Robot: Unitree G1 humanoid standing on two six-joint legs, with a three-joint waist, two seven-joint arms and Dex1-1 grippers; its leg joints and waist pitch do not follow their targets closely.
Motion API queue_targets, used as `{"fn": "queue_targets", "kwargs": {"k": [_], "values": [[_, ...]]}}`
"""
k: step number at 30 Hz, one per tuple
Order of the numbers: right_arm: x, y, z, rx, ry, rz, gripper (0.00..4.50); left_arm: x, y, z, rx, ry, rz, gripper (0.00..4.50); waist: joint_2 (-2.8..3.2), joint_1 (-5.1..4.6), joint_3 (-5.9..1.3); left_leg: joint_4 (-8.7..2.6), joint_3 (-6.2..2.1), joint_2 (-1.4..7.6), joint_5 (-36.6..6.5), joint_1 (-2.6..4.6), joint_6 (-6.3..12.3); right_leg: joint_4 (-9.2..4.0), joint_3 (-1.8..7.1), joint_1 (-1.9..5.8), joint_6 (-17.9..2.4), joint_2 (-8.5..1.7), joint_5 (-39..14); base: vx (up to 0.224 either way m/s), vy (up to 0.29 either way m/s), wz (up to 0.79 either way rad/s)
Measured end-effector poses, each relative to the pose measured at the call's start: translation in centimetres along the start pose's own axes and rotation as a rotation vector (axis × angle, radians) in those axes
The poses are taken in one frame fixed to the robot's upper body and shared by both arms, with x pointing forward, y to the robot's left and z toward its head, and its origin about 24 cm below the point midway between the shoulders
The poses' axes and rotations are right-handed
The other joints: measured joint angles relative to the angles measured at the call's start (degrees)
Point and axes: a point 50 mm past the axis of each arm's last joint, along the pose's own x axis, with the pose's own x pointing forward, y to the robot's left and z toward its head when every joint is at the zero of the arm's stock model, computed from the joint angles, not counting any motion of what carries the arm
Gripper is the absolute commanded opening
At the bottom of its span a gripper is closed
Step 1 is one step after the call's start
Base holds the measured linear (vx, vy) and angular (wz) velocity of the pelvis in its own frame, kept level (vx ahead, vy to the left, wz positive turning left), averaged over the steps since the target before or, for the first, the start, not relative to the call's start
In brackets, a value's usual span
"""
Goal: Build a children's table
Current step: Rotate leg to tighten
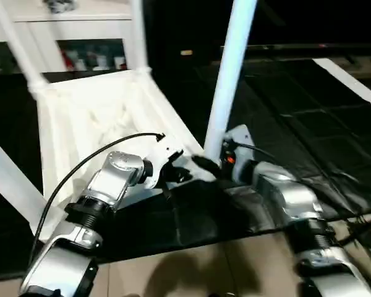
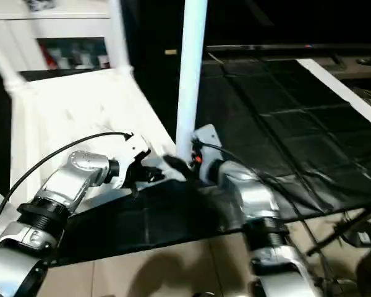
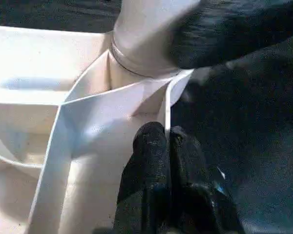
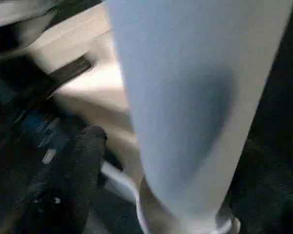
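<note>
Surface: black gridded floor mat (image 1: 297, 124), white glass-door cabinet (image 1: 80, 37) behind | Tabletop (image 1: 99, 117): white ribbed plastic, upside down on the mat | Leg (image 1: 229, 74): smooth tapered tube upright in near corner socket, top cut off | Left end effector (image 3: 167, 146): clamped on tabletop rim | Right end effector (image 1: 217, 162): at leg base, fingers blurred, state unclear

leg (image 1: 230, 68) upright in tabletop (image 1: 99, 111) corner socket

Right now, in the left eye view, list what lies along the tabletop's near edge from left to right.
Left claw pinching the tabletop rim → upright leg in the corner socket → right claw at the leg's base.
</note>
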Motion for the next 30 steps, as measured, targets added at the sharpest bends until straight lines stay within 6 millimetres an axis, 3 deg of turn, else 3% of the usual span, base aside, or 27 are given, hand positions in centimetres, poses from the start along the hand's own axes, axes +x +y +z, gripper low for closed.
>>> {"fn": "queue_targets", "kwargs": {"k": [4,9,20,30], "values": [[-1.5,-0.2,0.0,-0.024,0.038,0.114,4.46,-0.6,-0.1,-0.2,0.058,0.009,-0.07,0.0,0.0,1.16,0.02,0.14,0.03,0.06,0.02,-0.05,0.01,0.24,0.01,-0.04,0.08,-0.02,-0.07,0.0,0.0,0.0],[-3.2,-0.6,-0.1,-0.055,0.091,0.223,4.49,-1.6,-0.4,-0.6,0.126,0.04,-0.181,0.0,0.01,2.36,0.02,0.22,0.15,0.07,0.14,-0.04,0.08,0.33,0.22,0.1,0.16,-0.04,-0.12,0.0,0.0,0.0],[-4.1,0.1,-0.3,-0.091,0.157,0.439,4.49,-1.8,-1.4,-1.0,0.231,0.101,-0.367,0.0,-0.01,2.64,0.01,0.33,0.32,0.02,0.21,-0.1,0.25,0.42,0.89,0.24,0.35,-0.03,-0.23,0.0,0.0,0.0],[-3.9,0.4,-0.3,-0.091,0.17,0.519,3.47,-1.9,-1.7,-1.0,0.265,0.114,-0.413,0.0,-0.05,2.39,0.03,0.35,0.32,0.04,0.22,-0.11,0.24,0.49,0.89,0.21,0.41,-0.01,-0.27,0.0,0.0,0.0]]}}
